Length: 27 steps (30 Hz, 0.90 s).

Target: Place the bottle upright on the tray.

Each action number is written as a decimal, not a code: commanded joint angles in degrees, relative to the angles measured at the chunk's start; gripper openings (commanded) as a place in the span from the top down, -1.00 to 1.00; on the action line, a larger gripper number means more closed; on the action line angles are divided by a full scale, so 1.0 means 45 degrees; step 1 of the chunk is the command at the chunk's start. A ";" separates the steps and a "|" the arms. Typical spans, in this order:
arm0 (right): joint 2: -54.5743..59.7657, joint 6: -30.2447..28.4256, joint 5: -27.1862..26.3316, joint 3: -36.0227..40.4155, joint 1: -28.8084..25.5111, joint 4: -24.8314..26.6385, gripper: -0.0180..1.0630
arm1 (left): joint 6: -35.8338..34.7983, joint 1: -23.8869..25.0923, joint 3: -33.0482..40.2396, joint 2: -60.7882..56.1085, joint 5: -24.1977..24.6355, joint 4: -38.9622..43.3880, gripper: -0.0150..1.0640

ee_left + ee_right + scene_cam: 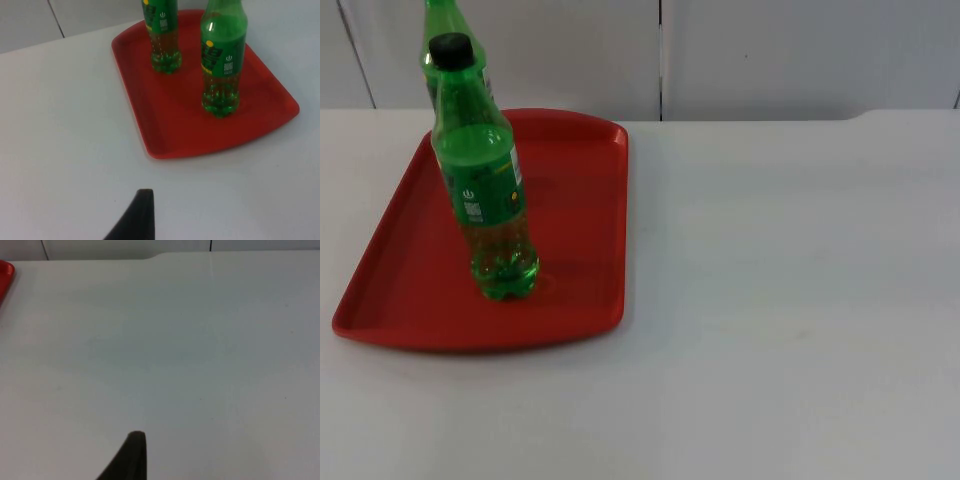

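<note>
Right now I see the red tray (pixel 400 290) lying at about 9 o'clock on the white table (pixel 790 300), with two green bottles standing upright on it. The near bottle (pixel 485 180), black cap on, stands toward the middle of the tray, its base planted on the tray floor. The far bottle (pixel 442 25) stands behind it at about 11 o'clock, well short of the tray's back rim and partly hidden by the near one. From the left wrist camera both bottles show apart from each other: the near bottle (pixel 222 65) and the far bottle (pixel 164 37), each on its own patch of the tray (pixel 170 120). The left gripper (pixel 140 212) hangs over bare table short of the tray's edge, touching nothing; one black fingertip is all I get of it, so I cannot tell whether its jaws are released or clenched. The right gripper (pixel 132 455) waits over the open table, well apart from the tray (pixel 5 275), and again I cannot tell its state. A grey wall (pixel 770 50) closes the table at 12 o'clock.
</note>
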 commanded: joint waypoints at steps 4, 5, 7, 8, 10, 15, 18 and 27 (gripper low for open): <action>-0.0036 0.0004 -0.0097 0.0051 -0.0045 0.0030 -0.99 | -0.0075 -0.0028 0.0056 -0.0047 -0.0034 0.0074 -0.97; -0.0036 0.0004 -0.0097 0.0051 -0.0045 0.0030 -0.99 | -0.0075 0.0028 0.0056 -0.0047 -0.0034 0.0074 -0.97; -0.0036 0.0004 -0.0097 0.0051 -0.0045 0.0030 -0.99 | -0.0075 0.0117 0.0056 -0.0047 -0.0034 0.0074 -0.97; -0.0036 0.0004 -0.0097 0.0051 -0.0045 0.0030 -0.99 | -0.0075 0.0362 0.0056 -0.0047 -0.0034 0.0074 -0.97; -0.0036 0.0004 -0.0097 0.0051 -0.0045 0.0030 -0.99 | -0.0075 0.0785 0.0056 -0.0047 -0.0034 0.0074 -0.97; -0.0036 0.0004 -0.0097 0.0051 -0.0045 0.0030 -0.99 | -0.0075 0.1810 0.0056 -0.0047 -0.0034 0.0074 -0.97; -0.0036 0.0004 -0.0097 0.0051 -0.0045 0.0030 -0.99 | -0.0075 0.2289 0.0056 -0.0047 -0.0034 0.0074 -0.97; -0.0036 0.0004 -0.0097 0.0051 -0.0045 0.0030 -0.99 | -0.0075 0.3819 0.0056 -0.0047 -0.0034 0.0074 -0.97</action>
